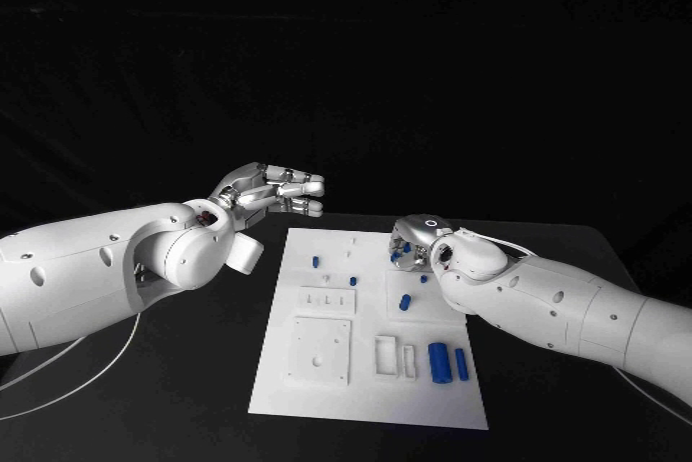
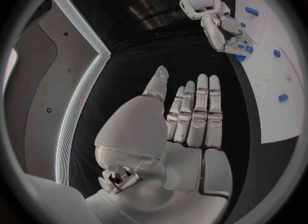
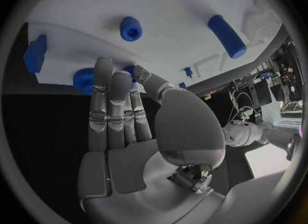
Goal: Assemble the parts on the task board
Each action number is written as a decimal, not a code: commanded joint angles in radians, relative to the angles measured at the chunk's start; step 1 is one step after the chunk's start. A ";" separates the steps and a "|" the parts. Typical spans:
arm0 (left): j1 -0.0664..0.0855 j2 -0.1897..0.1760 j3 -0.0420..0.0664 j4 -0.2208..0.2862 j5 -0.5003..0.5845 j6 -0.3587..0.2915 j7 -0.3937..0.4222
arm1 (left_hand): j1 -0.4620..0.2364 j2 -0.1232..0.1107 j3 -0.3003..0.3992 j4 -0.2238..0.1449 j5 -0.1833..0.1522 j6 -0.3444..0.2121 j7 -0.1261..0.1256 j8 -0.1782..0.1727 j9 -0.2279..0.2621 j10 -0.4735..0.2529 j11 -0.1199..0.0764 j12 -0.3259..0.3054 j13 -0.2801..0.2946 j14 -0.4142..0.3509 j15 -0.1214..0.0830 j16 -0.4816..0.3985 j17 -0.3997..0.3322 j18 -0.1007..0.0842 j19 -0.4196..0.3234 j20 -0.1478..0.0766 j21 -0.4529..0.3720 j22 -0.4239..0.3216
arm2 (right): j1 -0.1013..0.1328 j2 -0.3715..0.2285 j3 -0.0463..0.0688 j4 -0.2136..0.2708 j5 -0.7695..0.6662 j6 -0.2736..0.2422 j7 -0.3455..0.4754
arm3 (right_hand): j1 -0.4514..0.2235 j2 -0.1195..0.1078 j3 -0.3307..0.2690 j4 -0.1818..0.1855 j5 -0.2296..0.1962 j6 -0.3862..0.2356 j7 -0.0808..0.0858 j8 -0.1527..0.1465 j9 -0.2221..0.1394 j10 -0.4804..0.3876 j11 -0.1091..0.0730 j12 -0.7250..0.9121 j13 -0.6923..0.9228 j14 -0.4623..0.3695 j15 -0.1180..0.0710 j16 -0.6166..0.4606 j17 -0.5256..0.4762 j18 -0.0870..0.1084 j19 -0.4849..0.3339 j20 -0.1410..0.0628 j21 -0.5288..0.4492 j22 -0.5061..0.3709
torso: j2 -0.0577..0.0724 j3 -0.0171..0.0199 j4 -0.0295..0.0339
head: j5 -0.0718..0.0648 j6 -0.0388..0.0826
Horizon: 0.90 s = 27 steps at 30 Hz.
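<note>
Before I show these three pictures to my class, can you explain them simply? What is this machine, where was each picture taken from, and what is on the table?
It is a robot with two white arms, each ending in a silver hand. The square picture looks down from its head; the two round ones come from cameras at its wrists. A white task board lies on the black table, with small blue parts on it. The left hand hovers beyond the board's far left corner, fingers straight, holding nothing. The right hand reaches over the board's far right corner, its fingertips near a round blue part; whether they touch it is unclear.
</note>
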 commanded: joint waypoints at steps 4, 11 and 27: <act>0.003 0.002 0.001 0.001 -0.002 0.015 0.009 | -0.003 -0.001 0.006 0.002 -0.003 -0.006 0.001 -0.003 0.001 -0.007 0.001 -0.004 0.001 -0.005 0.000 -0.002 -0.001 -0.002 0.001 0.007 -0.007 0.000 | -0.003 -0.004 -0.002 0.014 -0.019 -0.035 -0.008 | 0.001 0.035 -0.010 -0.020 -0.008 0.016 -0.004 0.000 0.019 0.024 -0.009 0.007 0.004 0.002 -0.013 -0.013 0.004 -0.016 -0.005 -0.015 0.012 0.035 | 0.000 0.0006 0.0008 | 0.004 0.000; 0.003 0.002 0.001 -0.001 -0.002 0.015 0.009 | -0.003 -0.001 0.006 0.002 -0.003 -0.006 0.001 -0.003 0.001 -0.007 0.001 -0.004 0.001 -0.005 0.000 -0.002 -0.001 -0.002 0.001 0.007 -0.007 0.000 | -0.002 -0.015 -0.001 0.044 -0.026 -0.066 -0.025 | 0.001 0.035 -0.010 -0.024 -0.009 0.020 -0.006 0.000 0.020 0.028 -0.011 0.007 0.004 0.004 -0.015 -0.017 0.010 -0.017 -0.006 -0.017 0.009 0.055 | -0.002 0.0006 -0.0003 | 0.010 0.004; 0.003 0.007 0.001 0.001 -0.002 0.016 0.008 | -0.002 0.000 0.006 0.002 -0.003 -0.006 0.000 -0.003 0.001 -0.007 0.001 -0.003 0.001 -0.005 0.000 -0.002 -0.001 -0.002 0.001 0.007 -0.007 0.000 | 0.015 0.026 0.005 0.043 -0.038 -0.115 -0.052 | 0.000 0.030 -0.002 -0.023 -0.009 0.024 -0.007 0.000 0.017 0.029 -0.011 0.007 0.004 0.006 -0.015 -0.022 0.018 -0.017 -0.002 -0.018 -0.006 0.084 | 0.004 0.0005 0.0041 | 0.005 0.021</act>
